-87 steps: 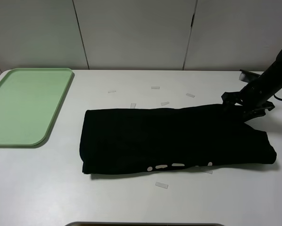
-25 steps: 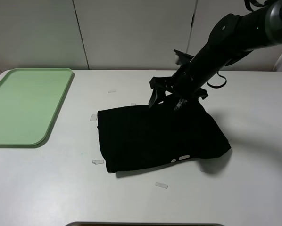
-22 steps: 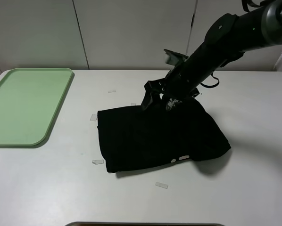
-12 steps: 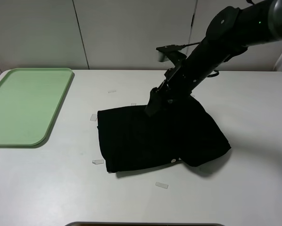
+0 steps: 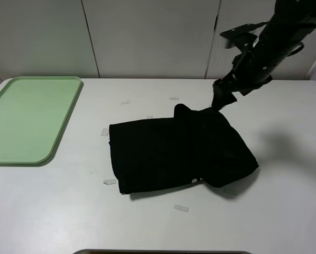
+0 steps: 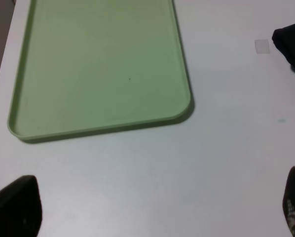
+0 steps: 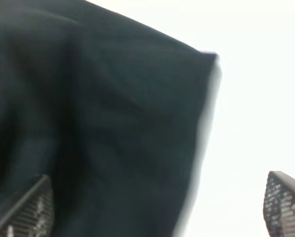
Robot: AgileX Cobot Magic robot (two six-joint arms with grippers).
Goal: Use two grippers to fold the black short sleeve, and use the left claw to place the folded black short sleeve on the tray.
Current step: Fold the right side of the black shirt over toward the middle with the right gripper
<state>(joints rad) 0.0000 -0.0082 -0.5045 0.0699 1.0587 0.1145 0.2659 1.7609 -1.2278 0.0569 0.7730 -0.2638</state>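
Black short sleeve (image 5: 179,151), rumpled folded slab, humped at one edge; left tool (image 6: 155,206), right tool (image 7: 157,205) both spread, empty.

Open worktop (image 5: 79,211) left and near.
Between tray (image 5: 20,121) and folded black short sleeve (image 5: 168,153), a bare lane with only flat tape scraps (image 5: 105,132). Far right taken by the right end effector (image 5: 222,99), hanging just above the garment's far edge.

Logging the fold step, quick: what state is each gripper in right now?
Left gripper: open, holding nothing.
Right gripper: open, clear of the shirt, holding nothing.
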